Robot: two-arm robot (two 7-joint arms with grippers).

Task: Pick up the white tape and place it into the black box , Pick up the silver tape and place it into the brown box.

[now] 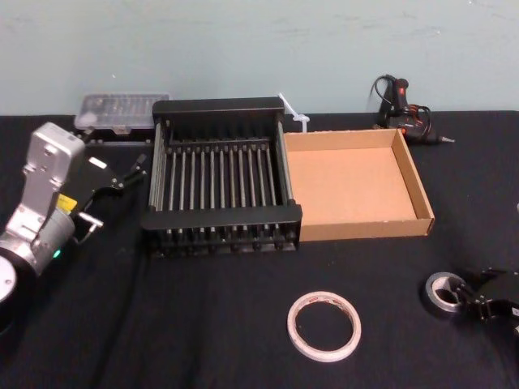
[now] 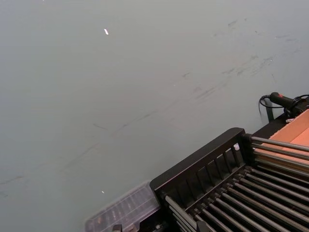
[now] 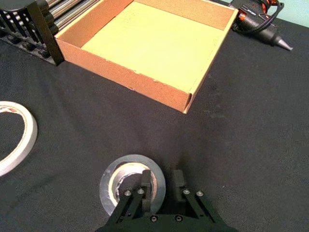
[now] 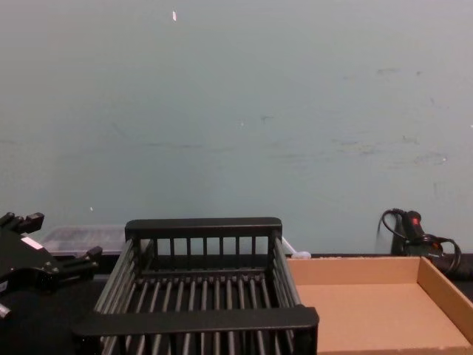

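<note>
The right gripper (image 3: pixel 161 174), jaws spread, straddles the rim of the small dark grey, silver-centred tape roll (image 3: pixel 108 181). The left gripper (image 1: pixel 130 172), jaws also spread, hangs beside the black slatted plastic crate (image 1: pixel 220 217).

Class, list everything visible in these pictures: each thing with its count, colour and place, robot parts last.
white tape: 1, white, flat, front centre.
silver tape: 1, grey, front right.
black box: 1, black, centre.
brown box: 1, tan, right of the black box.
plastic case: 1, clear, back left.
corded tool: 1, black and red, back right.
table: 1, black.
left gripper: 1, fingers open, left of the black box.
right gripper: 1, fingers open, astride the silver tape's wall.
</note>
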